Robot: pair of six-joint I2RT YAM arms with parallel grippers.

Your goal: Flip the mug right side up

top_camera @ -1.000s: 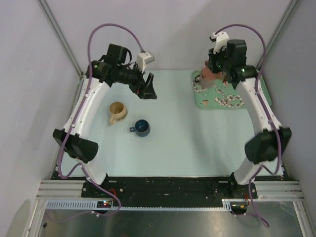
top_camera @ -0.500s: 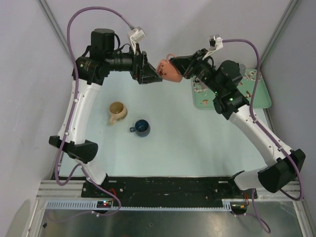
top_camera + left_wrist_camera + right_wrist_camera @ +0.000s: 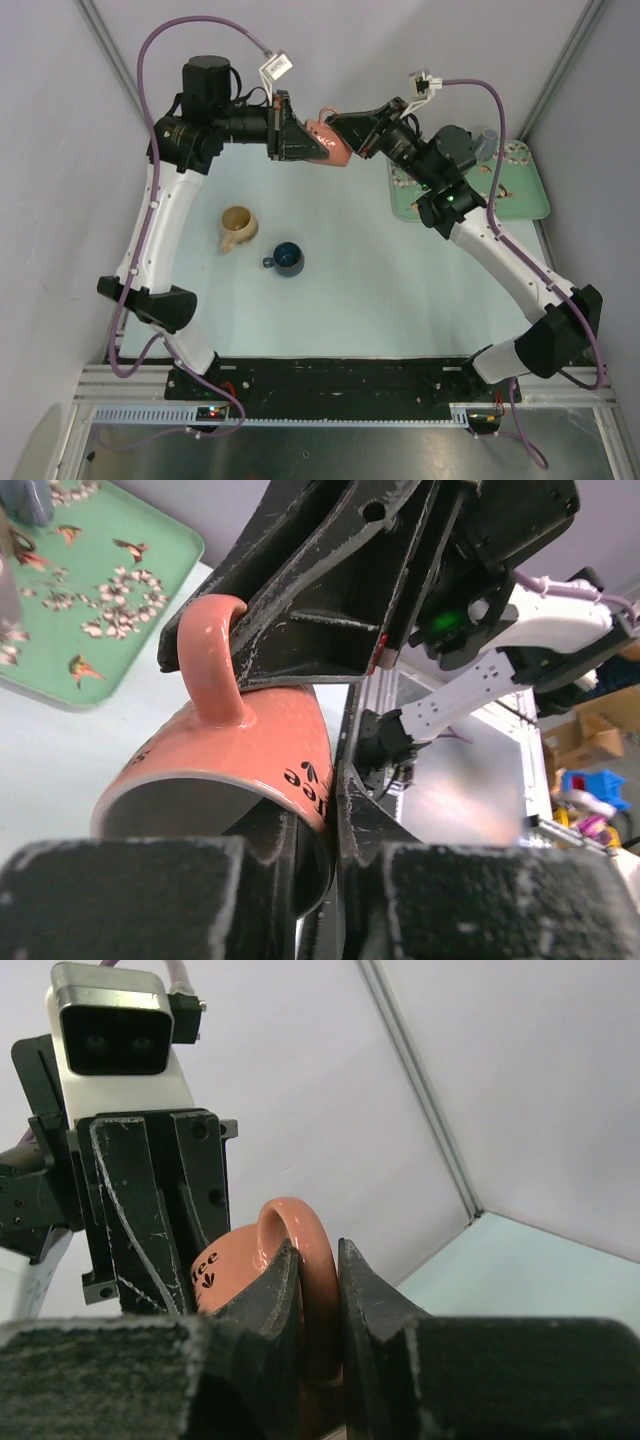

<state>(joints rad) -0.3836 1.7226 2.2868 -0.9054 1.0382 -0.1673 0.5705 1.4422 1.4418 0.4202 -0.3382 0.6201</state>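
Nearest the arms, a blue mug (image 3: 288,258) and a tan mug (image 3: 238,226) sit mouth-up on the table (image 3: 400,290), left of middle; green tray (image 3: 530,195) is at far right; the pink mug (image 3: 335,152) is up in the air over the far middle, tipped on its side; left gripper (image 3: 315,880) is clamped on its wall, one finger inside the mouth, one outside; right gripper (image 3: 318,1290) pinches the handle between its fingers.

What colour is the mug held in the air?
Salmon pink mug, black lettering, grey inside; clearest in the left wrist view.
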